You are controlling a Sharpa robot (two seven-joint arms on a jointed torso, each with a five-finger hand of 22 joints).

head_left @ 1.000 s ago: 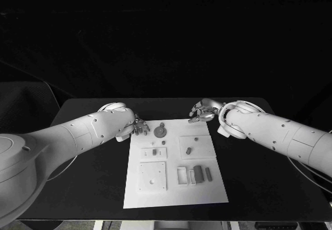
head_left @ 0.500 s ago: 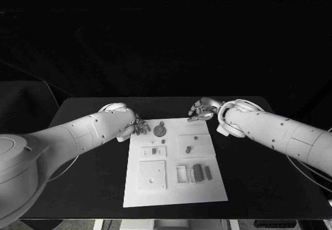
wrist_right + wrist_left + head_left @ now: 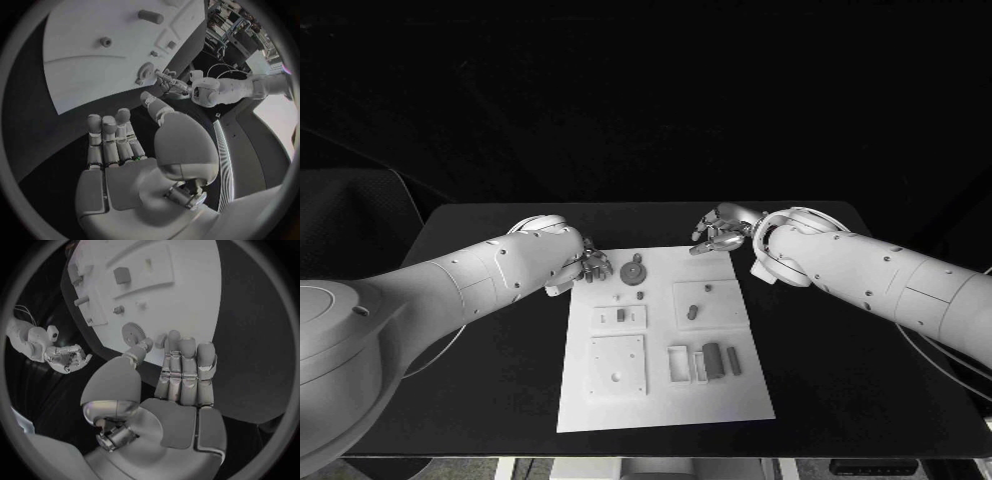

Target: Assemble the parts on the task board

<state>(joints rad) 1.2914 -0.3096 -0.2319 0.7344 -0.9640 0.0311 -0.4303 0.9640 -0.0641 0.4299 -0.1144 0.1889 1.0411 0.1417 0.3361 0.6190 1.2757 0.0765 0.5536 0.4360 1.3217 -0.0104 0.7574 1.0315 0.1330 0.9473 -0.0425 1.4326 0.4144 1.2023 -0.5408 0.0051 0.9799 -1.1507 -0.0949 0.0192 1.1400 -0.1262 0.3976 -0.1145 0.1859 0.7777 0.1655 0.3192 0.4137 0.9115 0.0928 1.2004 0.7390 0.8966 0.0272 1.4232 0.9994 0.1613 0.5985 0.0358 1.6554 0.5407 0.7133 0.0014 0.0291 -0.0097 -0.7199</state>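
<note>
worktop (image 3: 473,330): black, dark room behind.
task board (image 3: 733,400): white, centred on the worktop.
left hand (image 3: 589,264): at the board's far-left corner, fingers (image 3: 187,365) loosely apart, holding nothing.
right hand (image 3: 720,232): at the board's far-right corner, fingers curled, empty.
round part (image 3: 635,271): on the board's far end, just beside the left hand, nearer it than the right.

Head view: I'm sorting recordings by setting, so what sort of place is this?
Likely a robotics lab test bench: a black table against dark surroundings, a white task board with small parts, and cabled equipment in the right wrist view.
</note>
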